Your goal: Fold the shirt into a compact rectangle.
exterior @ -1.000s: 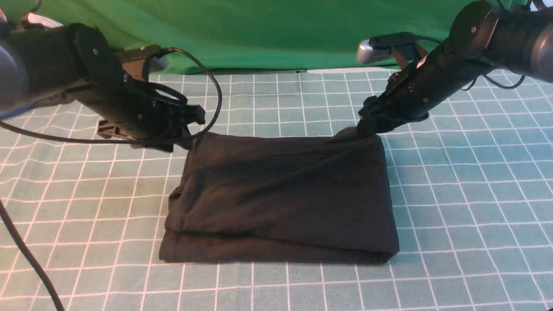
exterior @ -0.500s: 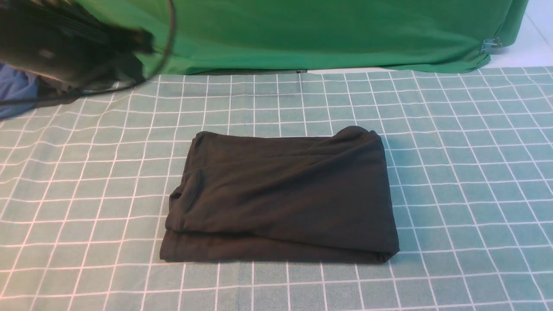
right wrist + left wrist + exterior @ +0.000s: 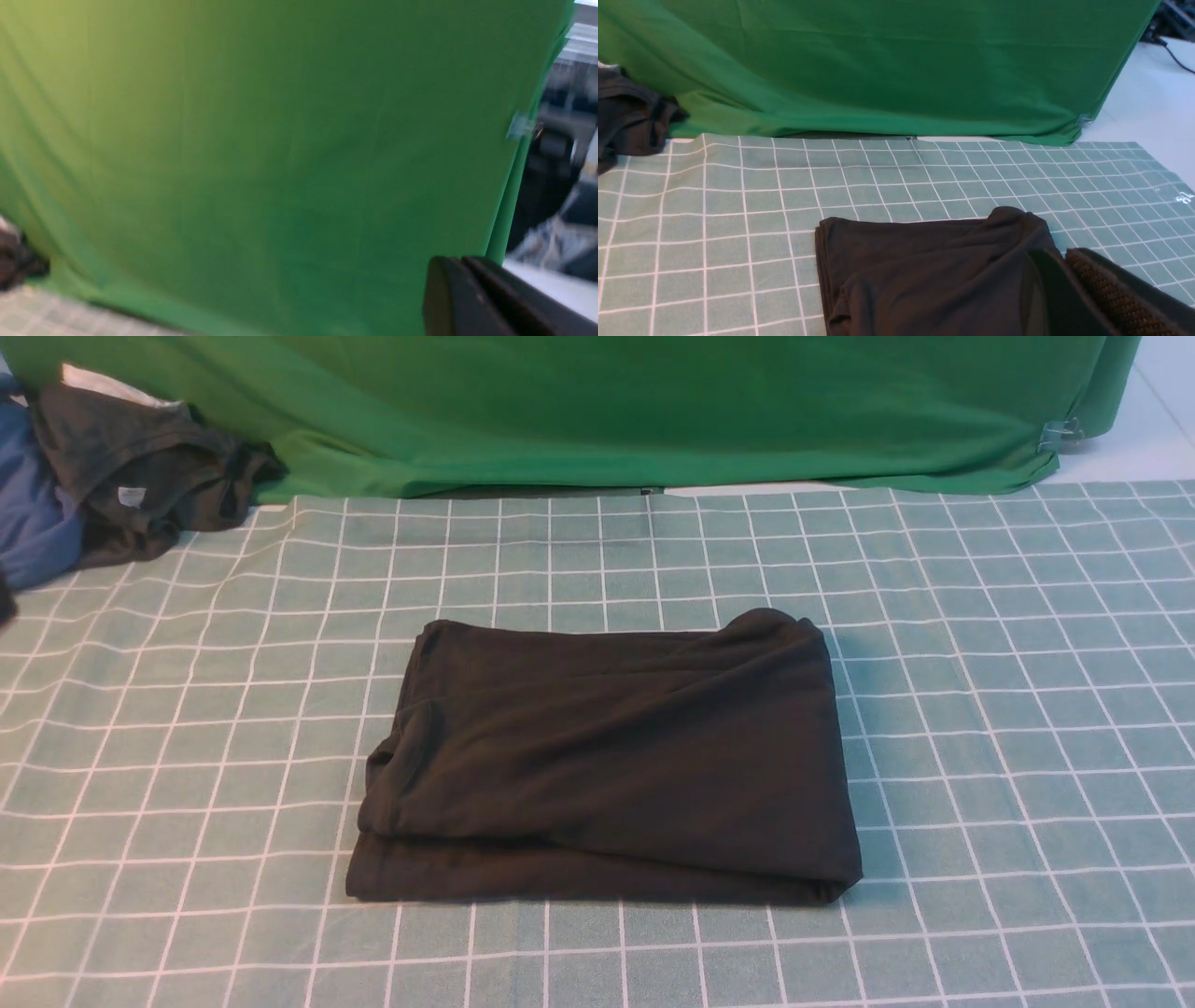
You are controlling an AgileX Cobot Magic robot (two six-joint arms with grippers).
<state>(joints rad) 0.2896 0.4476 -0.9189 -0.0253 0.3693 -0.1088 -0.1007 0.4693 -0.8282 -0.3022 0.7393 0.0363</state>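
The black shirt [image 3: 607,756] lies folded into a thick rectangle in the middle of the checked tablecloth, its far right corner bunched up slightly. Only a sliver of my left arm shows at the left edge of the front view. In the left wrist view the shirt [image 3: 924,275] fills the lower middle, and my left gripper [image 3: 1059,255] is shut with nothing in it, raised clear of the cloth. My right gripper [image 3: 455,263] is shut and empty, pointing at the green backdrop; that view is blurred.
A big green cloth [image 3: 607,411] hangs along the table's far edge. A dark grey-brown garment with a small white tag [image 3: 140,476] and blue cloth [image 3: 33,527] are heaped at the far left. The checked tablecloth [image 3: 1027,709] covers the table.
Both grippers let go of the shirt's far corners and shut. Both arms pulled back, the right one out of the front view and the left one almost out of it. The shirt stayed folded where it was.
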